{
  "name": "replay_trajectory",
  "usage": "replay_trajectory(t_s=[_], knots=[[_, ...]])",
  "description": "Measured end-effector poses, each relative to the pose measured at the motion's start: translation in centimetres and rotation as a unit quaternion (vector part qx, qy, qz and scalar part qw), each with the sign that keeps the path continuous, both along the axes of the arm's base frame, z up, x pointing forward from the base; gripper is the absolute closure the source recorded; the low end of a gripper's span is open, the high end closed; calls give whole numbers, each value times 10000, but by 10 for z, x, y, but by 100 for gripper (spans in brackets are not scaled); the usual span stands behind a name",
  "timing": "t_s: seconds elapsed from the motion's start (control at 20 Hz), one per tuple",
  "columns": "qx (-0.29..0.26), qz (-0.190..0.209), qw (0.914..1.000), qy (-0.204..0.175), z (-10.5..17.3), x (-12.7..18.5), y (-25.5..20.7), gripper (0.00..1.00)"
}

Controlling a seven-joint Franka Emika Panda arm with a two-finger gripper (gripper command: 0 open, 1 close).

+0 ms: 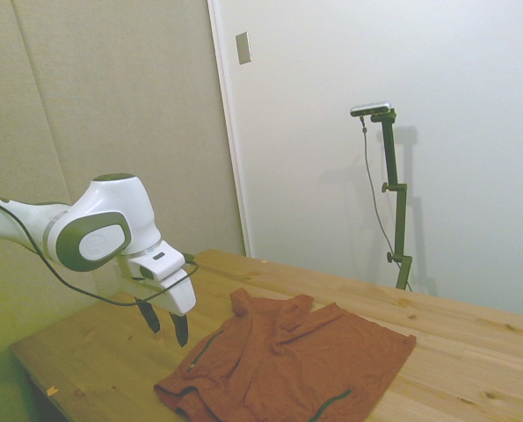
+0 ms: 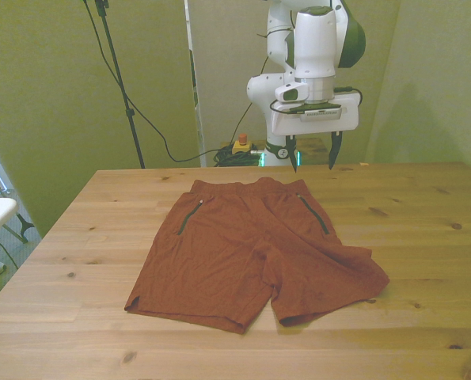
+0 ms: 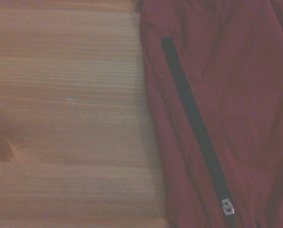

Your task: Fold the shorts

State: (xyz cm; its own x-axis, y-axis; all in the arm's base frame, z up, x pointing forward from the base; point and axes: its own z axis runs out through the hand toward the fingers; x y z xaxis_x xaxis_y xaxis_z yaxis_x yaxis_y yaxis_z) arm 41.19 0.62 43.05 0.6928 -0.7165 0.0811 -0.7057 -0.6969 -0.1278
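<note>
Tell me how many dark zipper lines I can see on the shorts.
2. One zipper runs near the waistband on the front view's left side of the shorts; the other zipper sits on the front view's right side. None seems hidden.

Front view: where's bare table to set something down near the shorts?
Bare wood borders the shorts on the front view's left and right, plus a strip along the near table edge. Tightest behind the waistband, where the open gripper hangs.
</note>
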Motion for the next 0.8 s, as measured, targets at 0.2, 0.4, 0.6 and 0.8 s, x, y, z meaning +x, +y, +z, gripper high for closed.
replay_trajectory(t_s=[0.2, 0.4, 0.6, 0.8], knots=[[-501, 28, 9987, -9, -1, 2, 15, 0], [-1587, 193, 9870, -178, -8, -2, 72, 0], [-2540, 221, 9662, -378, -12, -10, 98, 0], [-2974, 471, 9529, -355, -18, -22, 119, 0]])
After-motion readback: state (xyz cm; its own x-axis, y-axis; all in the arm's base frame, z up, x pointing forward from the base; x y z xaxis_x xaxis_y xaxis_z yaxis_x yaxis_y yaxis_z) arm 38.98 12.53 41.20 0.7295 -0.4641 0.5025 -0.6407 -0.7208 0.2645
